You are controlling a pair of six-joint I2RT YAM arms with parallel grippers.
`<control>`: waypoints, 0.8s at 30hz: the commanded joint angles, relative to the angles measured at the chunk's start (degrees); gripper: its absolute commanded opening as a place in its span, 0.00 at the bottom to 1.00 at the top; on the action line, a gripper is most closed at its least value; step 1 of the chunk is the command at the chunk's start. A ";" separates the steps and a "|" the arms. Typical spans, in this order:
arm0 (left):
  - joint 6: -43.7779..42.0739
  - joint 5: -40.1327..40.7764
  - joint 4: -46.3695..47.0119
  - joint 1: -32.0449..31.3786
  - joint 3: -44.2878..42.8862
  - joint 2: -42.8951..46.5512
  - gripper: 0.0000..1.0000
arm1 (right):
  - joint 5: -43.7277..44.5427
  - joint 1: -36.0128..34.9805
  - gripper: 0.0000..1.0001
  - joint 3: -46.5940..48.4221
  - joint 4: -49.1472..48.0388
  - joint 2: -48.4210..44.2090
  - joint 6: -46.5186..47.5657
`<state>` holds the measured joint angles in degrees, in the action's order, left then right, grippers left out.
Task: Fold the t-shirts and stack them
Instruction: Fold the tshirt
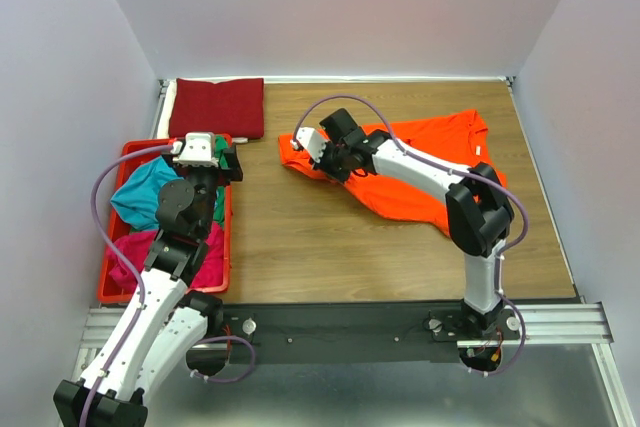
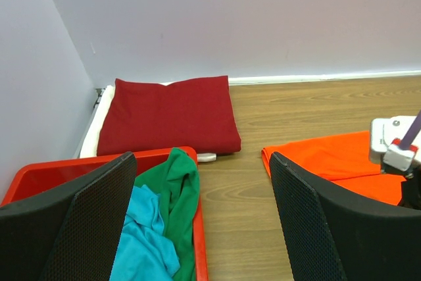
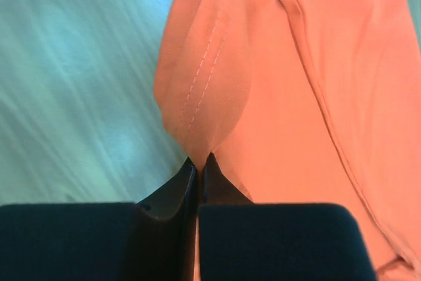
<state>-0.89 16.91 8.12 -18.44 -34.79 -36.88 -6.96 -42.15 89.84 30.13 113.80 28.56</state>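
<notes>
Tabletop (image 1: 320, 237), orange tee (image 1: 440, 137) pinched by right gripper (image 3: 198, 161)

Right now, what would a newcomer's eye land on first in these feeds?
The bright orange t-shirt lies mostly flat right of centre on the wood table, the right hand shut on a fold at its left edge. At the left edge a red crate holds a teal tee, a green tee and a magenta tee, the left hand open above it. A folded dark red t-shirt sits in the far left corner.
</notes>
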 commanded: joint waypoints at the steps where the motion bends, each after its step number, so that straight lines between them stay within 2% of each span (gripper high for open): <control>1: -0.43 -1.17 1.81 0.16 0.51 -0.12 0.89 | -10.06 -0.30 0.08 0.51 3.35 -1.74 -0.87; 11: -0.43 -1.00 1.81 0.16 0.51 -0.38 0.89 | -20.99 -1.18 0.09 -0.55 7.22 0.46 -0.78; 12: -0.52 -1.00 1.81 0.16 0.42 -0.47 0.89 | -20.47 -1.18 0.11 -0.37 7.31 1.07 -2.09; 13: -0.52 -1.00 1.81 0.16 0.42 -0.56 0.89 | -19.07 -1.18 0.17 0.06 7.14 2.47 -2.80; 14: -0.52 -0.91 1.72 0.16 0.51 -0.47 0.89 | -14.18 -1.18 0.31 1.20 7.14 3.35 -4.28; 17: -0.52 -0.74 1.64 0.16 0.51 -0.38 0.89 | -5.97 -1.18 0.42 2.18 6.09 4.68 -5.26; 24: -0.52 -0.91 1.55 0.16 0.51 -0.47 0.89 | -2.00 -1.18 0.40 2.88 5.03 1.78 -4.48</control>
<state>-0.93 16.91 8.10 -18.44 -34.79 -37.41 -12.84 -43.16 90.74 35.64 117.86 24.38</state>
